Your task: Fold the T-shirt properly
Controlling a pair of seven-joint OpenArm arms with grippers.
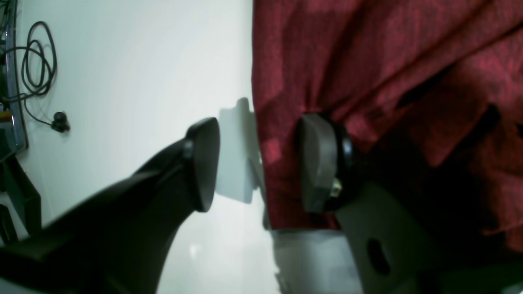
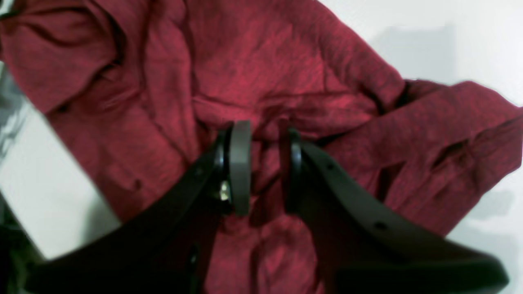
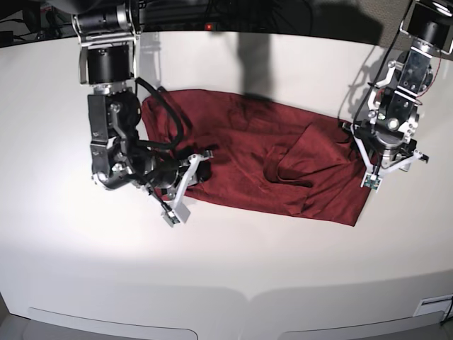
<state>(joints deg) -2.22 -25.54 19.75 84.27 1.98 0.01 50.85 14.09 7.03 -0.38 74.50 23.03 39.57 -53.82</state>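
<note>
Left pincer (image 1: 257, 163) stands spread at the shirt's (image 3: 269, 159) edge, one finger (image 1: 202, 163) over bare table (image 1: 135, 81), the other on the cloth, nothing pinched. Right pincer (image 2: 263, 167) is narrowed above the shirt, with nothing between its pads. That shirt lies rumpled across the middle of the white table, between both arms. A black cable (image 1: 36, 65) sits coiled far off.

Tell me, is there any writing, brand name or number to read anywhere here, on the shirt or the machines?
None can be read.
The shirt is plain dark red, with no print.
The table is bare white, with no markings.
The arms show no legible label; any small markings are too blurred to read.
</note>
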